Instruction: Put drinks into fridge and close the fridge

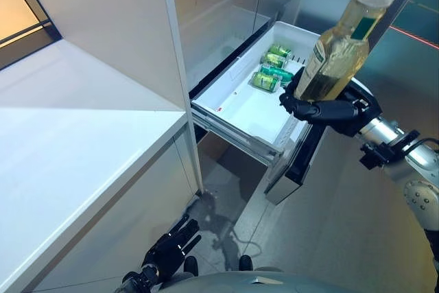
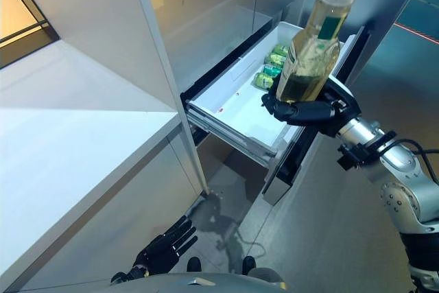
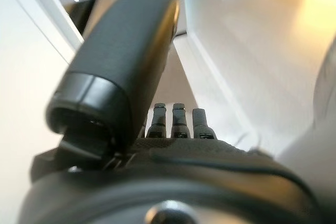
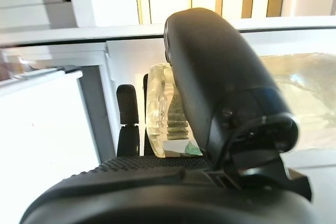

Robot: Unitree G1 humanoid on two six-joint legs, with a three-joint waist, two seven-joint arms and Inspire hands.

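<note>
My right hand (image 1: 322, 109) is curled round the base of a clear bottle (image 1: 339, 49) of yellow drink with a white cap. It holds the bottle upright above the near right corner of the open white fridge drawer (image 1: 250, 118). Several green cans (image 1: 273, 72) lie at the far end of that drawer. In the right wrist view the thumb (image 4: 220, 87) and fingers clamp the bottle (image 4: 165, 114). My left hand (image 1: 168, 250) hangs low beside the counter, fingers straight, holding nothing.
A white counter (image 1: 75, 149) fills the left side, and a white cabinet panel (image 1: 175, 66) stands between it and the fridge. The drawer's dark front (image 1: 302, 159) juts out over the grey floor (image 1: 336, 224).
</note>
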